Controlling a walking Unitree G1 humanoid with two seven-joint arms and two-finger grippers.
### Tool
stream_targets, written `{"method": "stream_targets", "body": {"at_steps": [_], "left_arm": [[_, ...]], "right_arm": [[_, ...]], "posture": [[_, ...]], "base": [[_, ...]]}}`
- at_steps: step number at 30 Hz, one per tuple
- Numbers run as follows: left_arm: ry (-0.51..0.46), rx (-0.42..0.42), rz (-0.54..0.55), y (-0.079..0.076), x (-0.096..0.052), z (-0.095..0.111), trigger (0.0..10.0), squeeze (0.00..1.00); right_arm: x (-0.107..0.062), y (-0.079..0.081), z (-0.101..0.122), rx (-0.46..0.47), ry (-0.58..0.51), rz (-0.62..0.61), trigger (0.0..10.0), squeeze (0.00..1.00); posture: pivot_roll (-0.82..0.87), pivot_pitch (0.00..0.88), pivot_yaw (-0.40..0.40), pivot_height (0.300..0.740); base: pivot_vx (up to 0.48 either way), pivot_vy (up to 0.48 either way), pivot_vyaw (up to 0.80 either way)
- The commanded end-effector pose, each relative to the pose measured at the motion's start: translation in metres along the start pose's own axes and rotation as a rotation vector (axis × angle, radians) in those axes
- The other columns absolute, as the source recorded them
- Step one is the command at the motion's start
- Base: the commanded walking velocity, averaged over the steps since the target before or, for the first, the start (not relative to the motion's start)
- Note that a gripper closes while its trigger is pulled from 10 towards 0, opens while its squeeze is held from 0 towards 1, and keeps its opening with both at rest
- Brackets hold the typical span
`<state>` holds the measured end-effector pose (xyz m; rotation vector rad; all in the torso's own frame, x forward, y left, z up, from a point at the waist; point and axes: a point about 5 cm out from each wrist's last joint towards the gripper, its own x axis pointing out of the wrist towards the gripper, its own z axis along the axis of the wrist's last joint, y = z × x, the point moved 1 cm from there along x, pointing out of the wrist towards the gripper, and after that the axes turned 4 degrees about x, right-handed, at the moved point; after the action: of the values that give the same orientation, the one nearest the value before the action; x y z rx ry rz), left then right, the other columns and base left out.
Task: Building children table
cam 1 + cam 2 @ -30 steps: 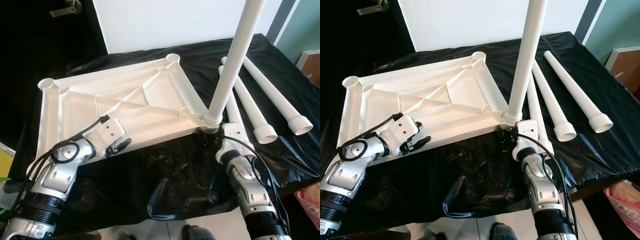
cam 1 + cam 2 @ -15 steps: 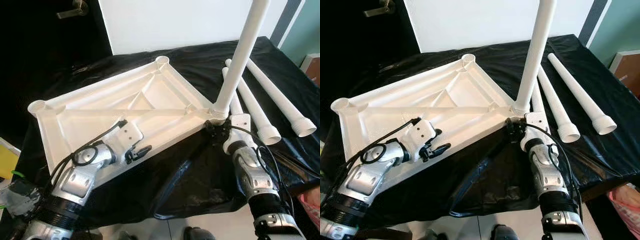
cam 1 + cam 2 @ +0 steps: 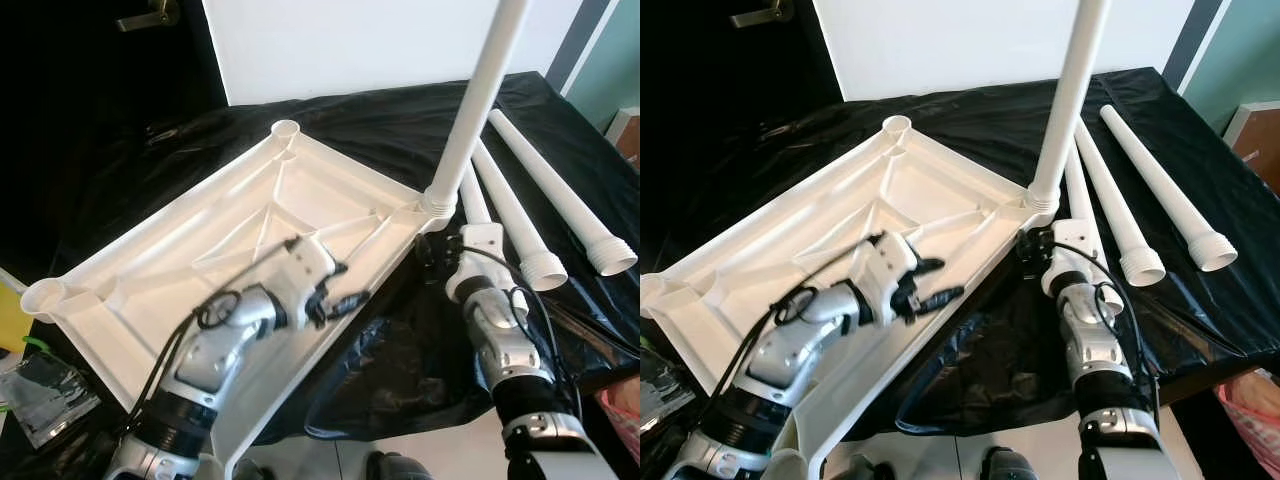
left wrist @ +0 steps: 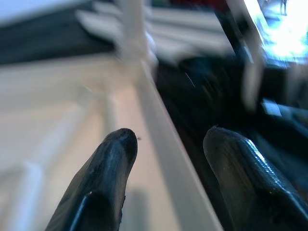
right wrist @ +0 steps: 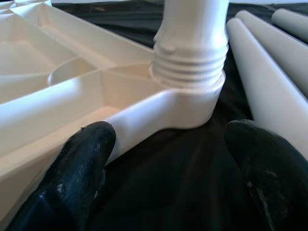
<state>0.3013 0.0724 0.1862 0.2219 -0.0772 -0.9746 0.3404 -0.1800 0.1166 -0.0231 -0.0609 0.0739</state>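
Black-covered worktop point(image 3: 400, 120) carries everything. Biggest item: white tabletop point(image 3: 240, 230), upside down with ribs up, lying diagonally, one corner overhanging the worktop's near edge, far corner socket point(image 3: 285, 129) empty. One leg point(image 3: 478, 95) stands upright in the corner socket nearest the worktop's right side; thread rings visible above the socket in the right wrist view, so probably not fully screwed home, hard to be sure. Three loose legs point(image 3: 1160, 180) lie side by side on the worktop's right part, just past the standing leg, long axes running from far-left to near-right, threaded wide ends toward the near edge.

Right gripper point(image 5: 171, 159) sits low on the cloth just beside the fitted corner, fingers spread wide, holding nothing; the standing leg's base is straight ahead of it and the nearest loose leg just off to one side. So the right arm is clearly the nearer one for either tightening the leg or taking the next one.

Left gripper point(image 4: 166, 154) is over the tabletop's near long rim, fingers wide apart straddling that rim, not clamped; view is blurred. It's well apart from the loose legs, better placed to steady the tabletop.

In the way: standing leg straight ahead of the right gripper. Small grey packet point(image 3: 45, 385) at the worktop's near left edge.
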Motion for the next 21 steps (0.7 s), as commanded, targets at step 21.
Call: {"method": "stream_targets", "body": {"at_steps": [21], "left_arm": [[0.356,0.184,0.021,0.03,-0.07,-0.036,10.0,0.0]], "right_arm": [[0.01,0.013,0.008,-0.035,0.009,0.122,10.0,0.0]], "posture": [[-0.02,0.111,0.012,0.74]], "base": [[0.0,0.0,0.0]]}}
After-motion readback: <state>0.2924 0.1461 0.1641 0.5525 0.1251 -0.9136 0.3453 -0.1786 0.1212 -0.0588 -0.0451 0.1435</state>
